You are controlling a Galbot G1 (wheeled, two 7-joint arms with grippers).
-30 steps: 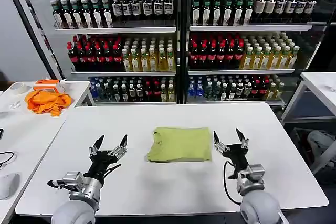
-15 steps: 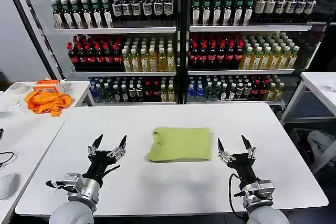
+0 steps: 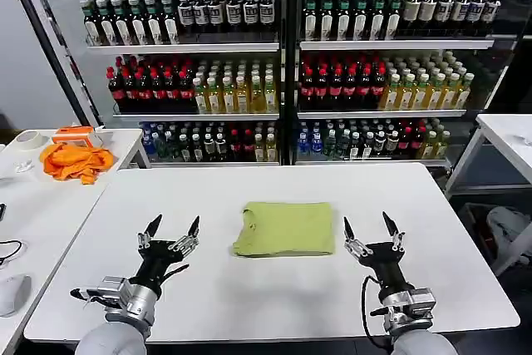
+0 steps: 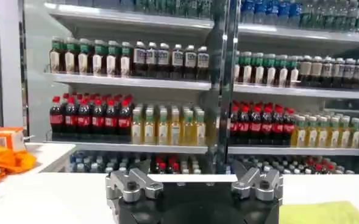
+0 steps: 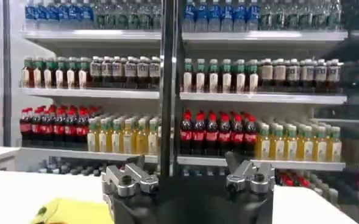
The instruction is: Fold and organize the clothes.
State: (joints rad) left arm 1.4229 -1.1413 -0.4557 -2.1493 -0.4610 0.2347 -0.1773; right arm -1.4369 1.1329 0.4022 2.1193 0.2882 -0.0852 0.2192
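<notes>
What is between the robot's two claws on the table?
In the head view, the folded T-shirt lies between the left gripper and right gripper.

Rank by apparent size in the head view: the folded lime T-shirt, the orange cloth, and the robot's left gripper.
1. Folded lime yellow-green T-shirt, largest.
2. Crumpled bright orange cloth, though it lies farther away.
3. Left gripper, open; near the cloth's size, so unsure.

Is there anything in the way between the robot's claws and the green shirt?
No. The folded T-shirt lies alone mid-table, with bare white table between it and the open left gripper and right gripper on either side.
</notes>
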